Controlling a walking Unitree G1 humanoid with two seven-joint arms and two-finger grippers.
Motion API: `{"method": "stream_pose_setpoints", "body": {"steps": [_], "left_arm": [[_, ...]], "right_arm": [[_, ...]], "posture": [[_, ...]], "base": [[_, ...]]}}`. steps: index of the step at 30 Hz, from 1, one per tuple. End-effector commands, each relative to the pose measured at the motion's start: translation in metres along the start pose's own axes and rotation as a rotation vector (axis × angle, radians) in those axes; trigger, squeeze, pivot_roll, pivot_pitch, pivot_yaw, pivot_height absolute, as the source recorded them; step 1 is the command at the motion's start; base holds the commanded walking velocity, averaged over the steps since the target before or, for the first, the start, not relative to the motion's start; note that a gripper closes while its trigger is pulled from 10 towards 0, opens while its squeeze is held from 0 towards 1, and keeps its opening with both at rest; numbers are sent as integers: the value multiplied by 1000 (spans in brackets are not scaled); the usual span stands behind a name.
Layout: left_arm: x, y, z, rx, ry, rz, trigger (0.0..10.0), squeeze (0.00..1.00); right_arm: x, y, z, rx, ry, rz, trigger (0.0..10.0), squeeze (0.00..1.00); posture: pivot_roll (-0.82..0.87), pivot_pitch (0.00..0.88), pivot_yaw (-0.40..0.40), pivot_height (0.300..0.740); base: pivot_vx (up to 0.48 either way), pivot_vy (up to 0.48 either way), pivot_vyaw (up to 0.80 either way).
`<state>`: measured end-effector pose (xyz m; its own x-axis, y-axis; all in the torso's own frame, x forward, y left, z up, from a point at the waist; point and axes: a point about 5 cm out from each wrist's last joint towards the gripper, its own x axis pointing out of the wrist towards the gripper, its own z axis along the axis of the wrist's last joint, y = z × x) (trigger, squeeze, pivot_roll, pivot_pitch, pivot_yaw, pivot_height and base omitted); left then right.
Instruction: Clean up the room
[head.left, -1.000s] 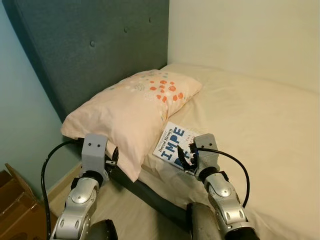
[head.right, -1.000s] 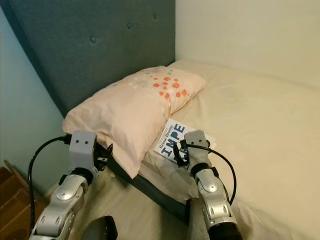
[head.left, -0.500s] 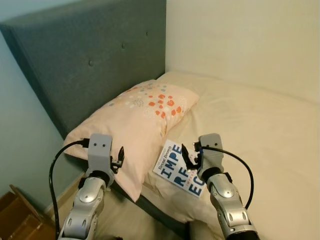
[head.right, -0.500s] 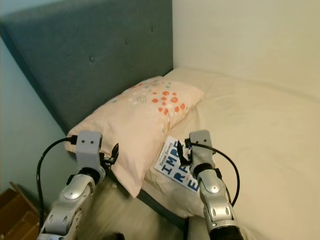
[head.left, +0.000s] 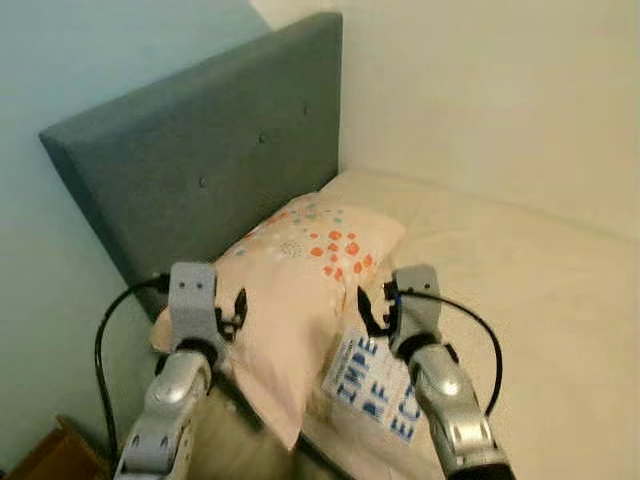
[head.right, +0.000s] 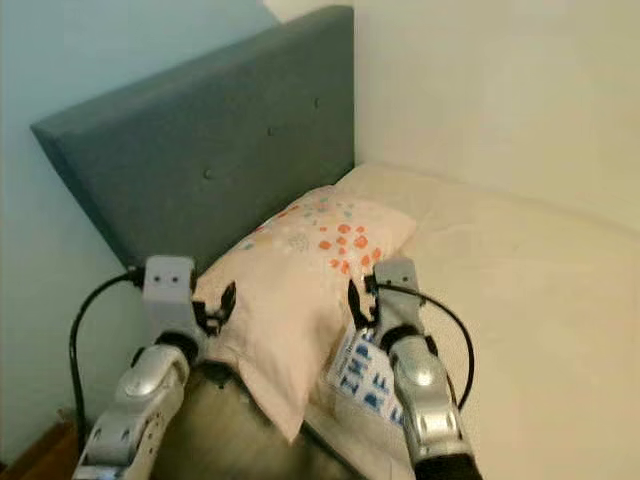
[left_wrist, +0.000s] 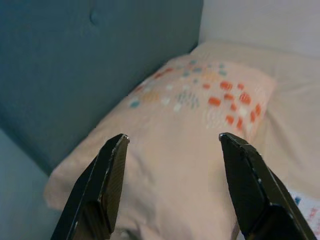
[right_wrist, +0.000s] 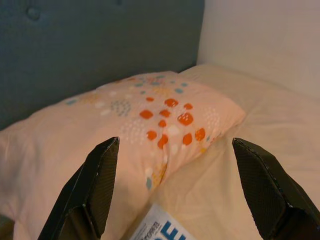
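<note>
Since a second ago the camera has tilted up, so the headboard's top edge and more wall now show; both arms have risen, and the right pincer, which was down at the book, is now lifted clear of it.

Left eye view: a peach pillow (head.left: 300, 270) with orange and blue dots leans against the grey-blue headboard (head.left: 200, 170) on the cream bed (head.left: 520, 290). A white book (head.left: 375, 385) with large blue letters lies flat on the bed just beside the pillow's near corner, partly hidden by the right arm. The left pincer (head.left: 238, 308) hovers by the pillow's left edge; the right pincer (head.left: 372, 308) hovers above the book, near the pillow's right side. A cream wall (head.left: 480, 90) stands behind the bed.

Right eye view: the same scene, slightly blurred. The book sits between the pillow and the right forearm.

Left wrist view: the left pincer's two black fingers (left_wrist: 105, 185) stand wide apart, holding nothing, with the pillow below and between them and the headboard behind. A corner of the book shows at the frame's edge.

Right wrist view: the right pincer's fingers (right_wrist: 92, 185) are likewise spread wide and empty, framing the pillow's dotted end. The book's upper edge peeks in between them, lying on the bed against the pillow.
</note>
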<state>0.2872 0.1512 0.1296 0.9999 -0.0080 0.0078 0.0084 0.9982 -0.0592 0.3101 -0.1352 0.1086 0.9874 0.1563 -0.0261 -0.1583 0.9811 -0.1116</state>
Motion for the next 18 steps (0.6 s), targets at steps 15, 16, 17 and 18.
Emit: {"method": "stream_pose_setpoints", "body": {"steps": [15,16,17,18], "left_arm": [[-5,-7,-2,34,-11,-36,10000,0],[-5,-7,-2,34,-11,-36,10000,0],[-4,-6,-4,37,-7,-28,10000,0],[-4,-5,-4,48,-9,-20,10000,0]], "right_arm": [[-2,7,-3,67,13,21,10000,0],[-2,7,-3,67,13,21,10000,0],[-2,7,-3,65,15,22,10000,0],[-2,7,-4,62,19,22,10000,0]], "posture": [[-57,76,26,740],[-57,76,26,740],[-60,78,26,740],[-60,78,26,740]], "base": [[0,0,-427],[0,0,-800],[0,0,-800],[0,0,-800]]}}
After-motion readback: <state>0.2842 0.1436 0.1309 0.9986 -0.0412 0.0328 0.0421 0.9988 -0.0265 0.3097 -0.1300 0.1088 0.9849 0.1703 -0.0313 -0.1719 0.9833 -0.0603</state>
